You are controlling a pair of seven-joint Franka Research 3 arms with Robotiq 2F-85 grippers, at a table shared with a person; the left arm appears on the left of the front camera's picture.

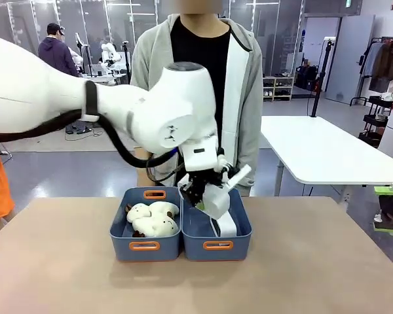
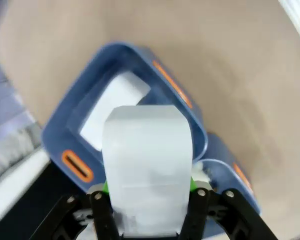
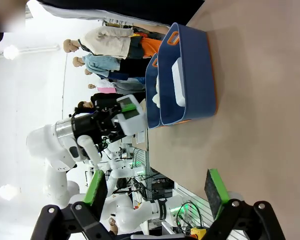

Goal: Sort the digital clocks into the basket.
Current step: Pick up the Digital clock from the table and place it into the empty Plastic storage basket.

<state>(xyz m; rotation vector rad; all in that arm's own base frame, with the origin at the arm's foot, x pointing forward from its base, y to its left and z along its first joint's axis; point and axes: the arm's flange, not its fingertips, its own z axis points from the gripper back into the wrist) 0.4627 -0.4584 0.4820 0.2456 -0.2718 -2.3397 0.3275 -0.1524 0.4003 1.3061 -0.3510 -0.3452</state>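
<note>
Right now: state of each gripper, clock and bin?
Left gripper: shut on a clock, above the right bin.
Held clock: gripped, in the air.
Other clock: lying in the right bin.
Right bin: one clock inside.
Left bin: holds plush toys.
Right gripper: open, holding nothing.

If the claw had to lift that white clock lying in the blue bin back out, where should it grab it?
Probably from straight above, across its two long edges near the middle. The clock lies flat on the floor of the blue bin, parallel to the long walls. The walls block any sideways approach, while the open top leaves room for fingers beside the narrow body.
</note>
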